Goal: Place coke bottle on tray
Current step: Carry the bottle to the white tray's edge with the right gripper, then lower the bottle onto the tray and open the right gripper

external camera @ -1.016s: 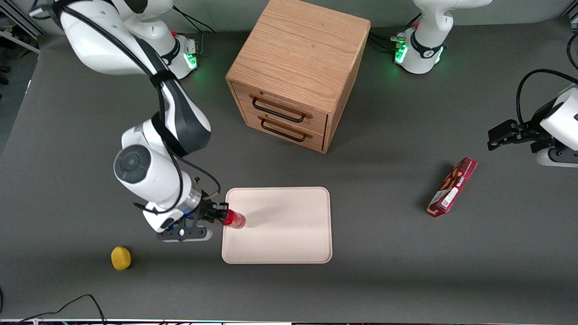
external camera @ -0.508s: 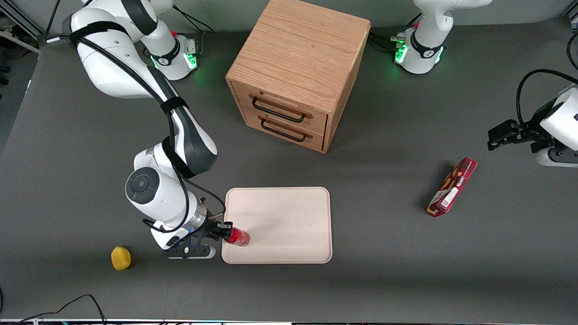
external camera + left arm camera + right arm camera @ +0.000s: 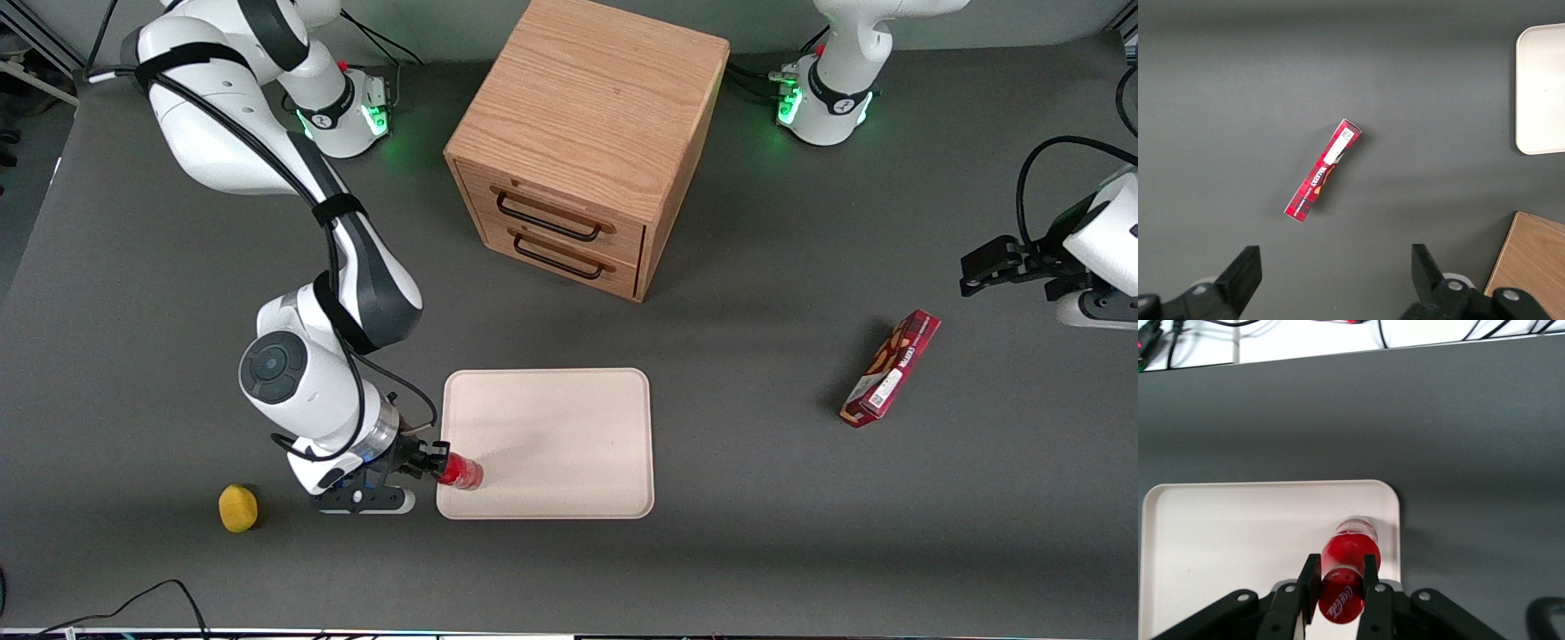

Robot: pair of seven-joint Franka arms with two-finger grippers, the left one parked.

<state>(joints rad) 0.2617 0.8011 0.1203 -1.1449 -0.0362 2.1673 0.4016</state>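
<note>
Gripper [image 3: 437, 466] fingers [image 3: 1310, 585] clamp the coke bottle [image 3: 460, 472] over the tray [image 3: 569, 418] corner nearest the working arm. Only the wrist view shows its white script, partly legible, and the fingers on either side. Well toward the parked arm lies a red snack box [image 3: 1323, 171], writing unreadable.
</note>
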